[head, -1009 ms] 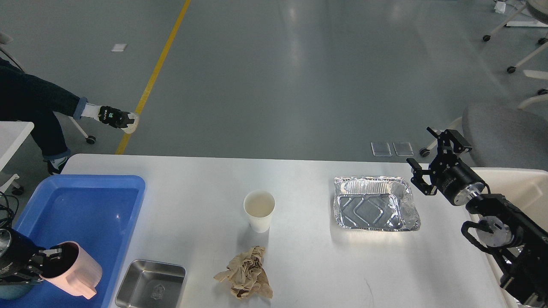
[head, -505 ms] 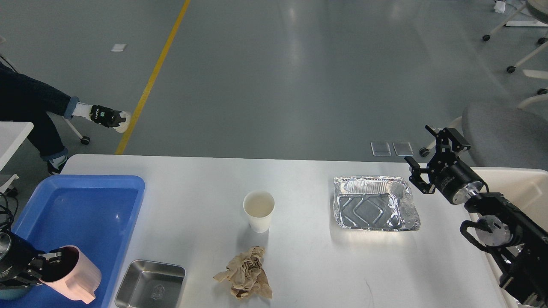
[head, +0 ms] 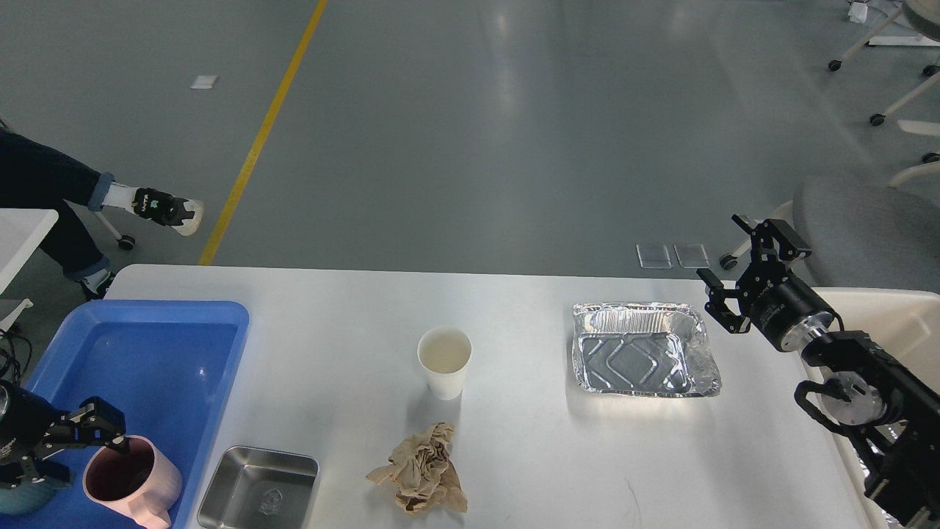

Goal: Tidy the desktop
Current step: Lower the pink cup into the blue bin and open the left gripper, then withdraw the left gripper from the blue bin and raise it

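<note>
The white desktop [head: 529, 448] holds a white paper cup [head: 444, 361] at the centre. A crumpled brown paper [head: 422, 472] lies in front of the cup. An empty foil tray [head: 637, 350] sits to the right and a small steel tray [head: 258, 488] at the front left. A pink mug [head: 134, 483] stands upright in the blue tray [head: 158, 345]. My left gripper [head: 77, 454] is open just left of the mug's rim. My right gripper [head: 723, 251] is open and empty, above the desktop's far right edge, beside the foil tray.
A beige bin [head: 907, 323] stands off the right end of the desktop, under my right arm. A grey chair [head: 866, 228] is behind it. A seated person's leg and shoe [head: 158, 207] are at the far left, beyond the desktop.
My left gripper has set the pink mug down upright in the blue tray and opened. The person's foot has drawn back to the left. The right arm has barely moved.
</note>
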Controlling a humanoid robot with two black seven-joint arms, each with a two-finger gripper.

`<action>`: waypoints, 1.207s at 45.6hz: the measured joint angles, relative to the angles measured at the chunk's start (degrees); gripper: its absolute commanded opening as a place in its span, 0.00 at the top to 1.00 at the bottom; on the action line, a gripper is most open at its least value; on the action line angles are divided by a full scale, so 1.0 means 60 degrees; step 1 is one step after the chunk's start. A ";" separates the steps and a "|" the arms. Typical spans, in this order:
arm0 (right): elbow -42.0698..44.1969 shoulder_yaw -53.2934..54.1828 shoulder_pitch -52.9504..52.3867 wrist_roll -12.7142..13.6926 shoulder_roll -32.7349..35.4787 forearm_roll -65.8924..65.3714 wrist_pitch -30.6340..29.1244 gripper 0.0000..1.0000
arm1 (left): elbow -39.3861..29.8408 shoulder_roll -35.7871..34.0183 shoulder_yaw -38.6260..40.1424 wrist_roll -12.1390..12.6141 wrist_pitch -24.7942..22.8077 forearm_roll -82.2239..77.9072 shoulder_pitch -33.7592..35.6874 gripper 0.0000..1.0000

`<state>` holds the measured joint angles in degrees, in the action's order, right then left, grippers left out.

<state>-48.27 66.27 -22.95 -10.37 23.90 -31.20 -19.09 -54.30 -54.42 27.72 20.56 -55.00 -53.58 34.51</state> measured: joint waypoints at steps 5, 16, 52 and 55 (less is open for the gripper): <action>-0.0030 0.0000 0.0001 0.0000 0.0002 0.0000 0.0010 0.00 | 0.0010 -0.0231 0.0278 0.0095 0.0000 0.0547 0.0021 0.01; -0.0207 0.0000 0.0176 0.0000 0.0055 0.0001 0.0027 0.00 | 0.0012 -0.0662 0.0388 0.0210 -0.0002 0.1272 0.0104 0.01; -0.0433 -0.0001 0.0224 0.0015 0.0204 0.0000 0.0072 0.00 | 0.0845 0.1100 0.5468 -0.1150 0.1216 0.4479 -0.0201 0.01; -0.0451 -0.0001 0.0250 0.0015 0.0239 -0.0001 0.0072 0.00 | 0.0839 0.1314 0.5618 -0.1984 0.1952 0.4109 -0.0419 0.01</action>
<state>-50.98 66.27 -21.44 -10.28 25.33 -31.21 -18.66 -49.27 -46.54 61.43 8.66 -43.29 -28.93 32.00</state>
